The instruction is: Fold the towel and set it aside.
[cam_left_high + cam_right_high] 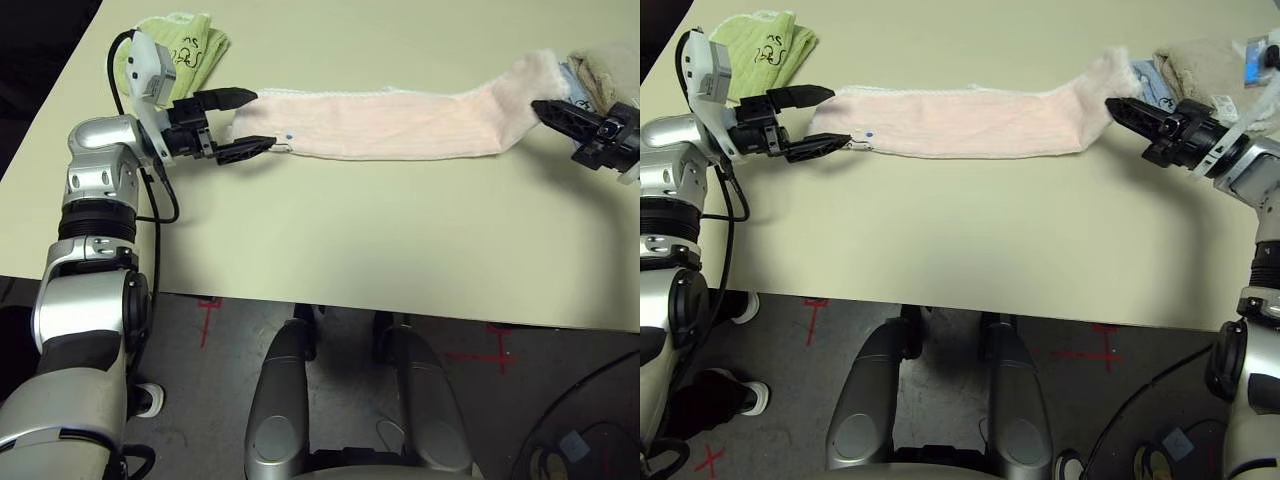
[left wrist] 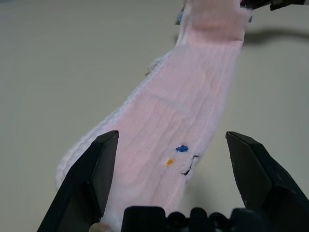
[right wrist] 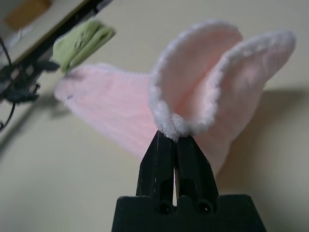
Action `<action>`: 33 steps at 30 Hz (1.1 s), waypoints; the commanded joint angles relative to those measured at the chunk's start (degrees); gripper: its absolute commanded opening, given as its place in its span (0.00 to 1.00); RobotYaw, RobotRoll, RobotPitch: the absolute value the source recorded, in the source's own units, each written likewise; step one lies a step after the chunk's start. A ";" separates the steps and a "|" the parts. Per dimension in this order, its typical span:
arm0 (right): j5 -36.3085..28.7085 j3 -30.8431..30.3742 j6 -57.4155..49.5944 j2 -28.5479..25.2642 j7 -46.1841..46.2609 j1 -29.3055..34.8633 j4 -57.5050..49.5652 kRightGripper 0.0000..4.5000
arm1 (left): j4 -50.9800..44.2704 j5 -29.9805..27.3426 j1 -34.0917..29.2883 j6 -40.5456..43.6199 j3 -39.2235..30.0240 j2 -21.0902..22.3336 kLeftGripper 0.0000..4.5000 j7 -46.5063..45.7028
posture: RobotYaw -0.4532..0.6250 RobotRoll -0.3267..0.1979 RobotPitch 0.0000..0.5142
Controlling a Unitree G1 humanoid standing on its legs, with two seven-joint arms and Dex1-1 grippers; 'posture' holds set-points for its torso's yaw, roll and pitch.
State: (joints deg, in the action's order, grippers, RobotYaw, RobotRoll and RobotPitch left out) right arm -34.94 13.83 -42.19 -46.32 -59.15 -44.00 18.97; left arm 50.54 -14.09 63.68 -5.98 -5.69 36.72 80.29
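Pink towel waits to be folded

The pink towel (image 1: pixel 400 125) lies long, left to right, on the table (image 1: pixel 380 230). The right gripper (image 3: pixel 175 137) pinches its raised right end. The left gripper (image 1: pixel 268 120), 2 fingers apart, is nearest the other end.

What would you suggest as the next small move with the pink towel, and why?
I would probably have the right hand carry its end of the pink towel toward the left: its fingers pinch that end, raised off the table, while the rest lies in a flat strip, suggesting a crosswise fold.
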 commanded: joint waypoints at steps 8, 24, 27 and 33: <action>4.12 -9.32 -6.85 3.29 5.70 -0.22 -9.95 0.01 | 1.82 0.88 1.14 -1.65 0.84 -0.30 1.00 0.82 | 0.49 0.62 0.76; 5.05 -10.44 -15.77 14.40 20.85 -3.57 -15.50 0.01 | 1.23 0.85 0.84 -0.97 0.95 -0.48 1.00 0.99 | 0.50 0.62 0.77; 5.04 -10.72 -16.35 15.05 21.69 -4.49 -15.21 0.01 | 1.00 0.80 0.62 -0.80 0.94 -0.39 1.00 1.05 | 0.50 0.62 0.77; 4.63 -11.23 -14.42 16.13 20.87 -5.48 -16.00 0.18 | 0.46 0.73 0.28 -0.27 1.00 -0.35 1.00 1.21 | 0.51 0.62 0.77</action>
State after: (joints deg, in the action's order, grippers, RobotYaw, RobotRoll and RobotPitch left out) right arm -30.10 2.80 -57.38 -29.98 -37.25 -49.35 4.24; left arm 52.23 -13.66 64.83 -6.54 -5.35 36.26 80.73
